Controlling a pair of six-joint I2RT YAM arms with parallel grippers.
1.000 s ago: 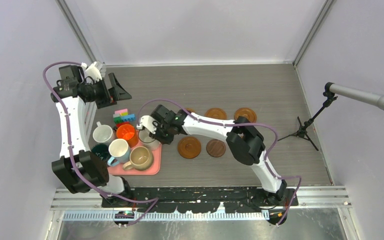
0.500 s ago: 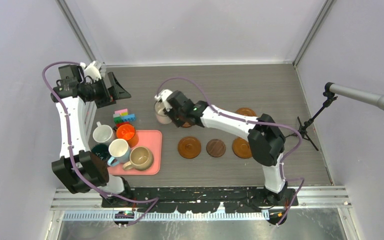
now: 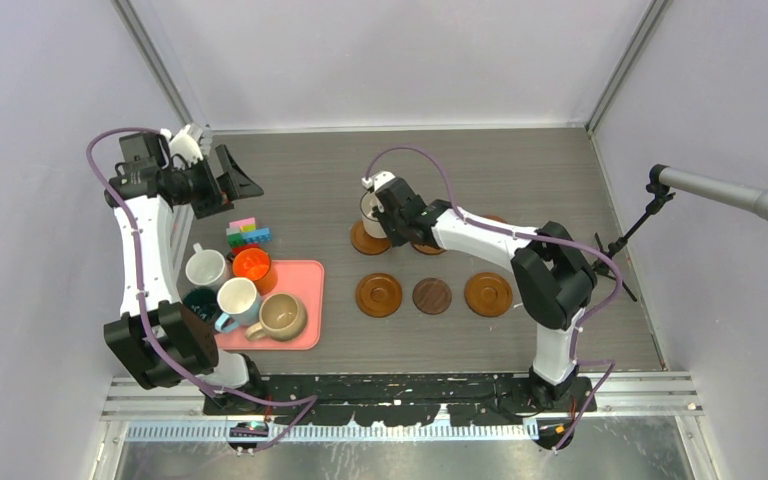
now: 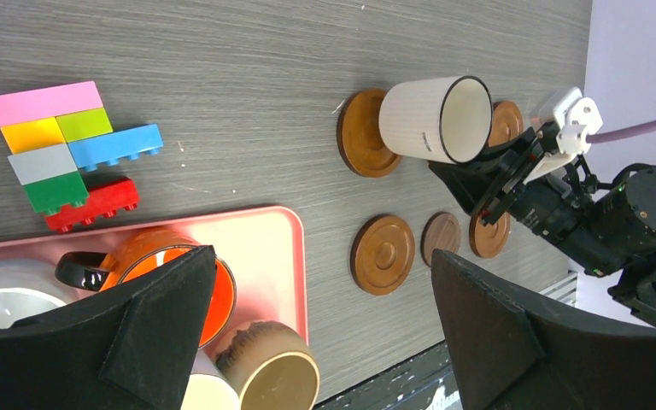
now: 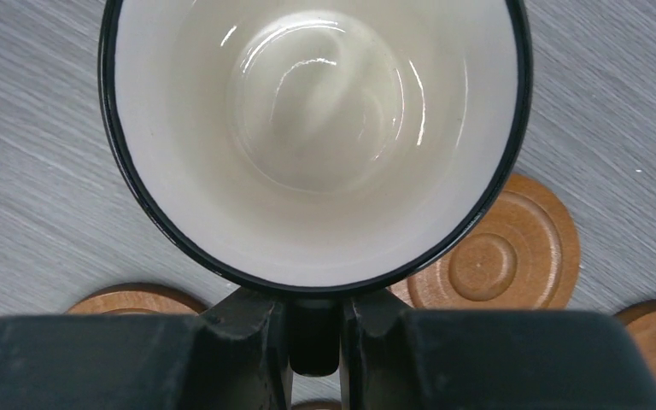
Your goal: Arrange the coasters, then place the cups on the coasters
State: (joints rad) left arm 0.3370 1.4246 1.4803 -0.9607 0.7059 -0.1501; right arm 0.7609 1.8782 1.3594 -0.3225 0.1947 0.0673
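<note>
Grey wood-grain worktop point(image 3: 520, 180), pale lilac walls point(image 3: 390, 60). Beyond the pink tray point(image 3: 305, 300), my left claw point(image 3: 235, 178) hangs spread wide, holding nothing. Right of the tray, my right claw point(image 5: 316, 337) is clamped on a white mug point(image 4: 418, 120) by its handle, over a coaster point(image 4: 357, 141). The mug's small side print is too small to read.

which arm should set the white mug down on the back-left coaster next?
Right. The right tool grips the white mug just by that coaster; the left tool is open, empty, away by the toy blocks.
</note>
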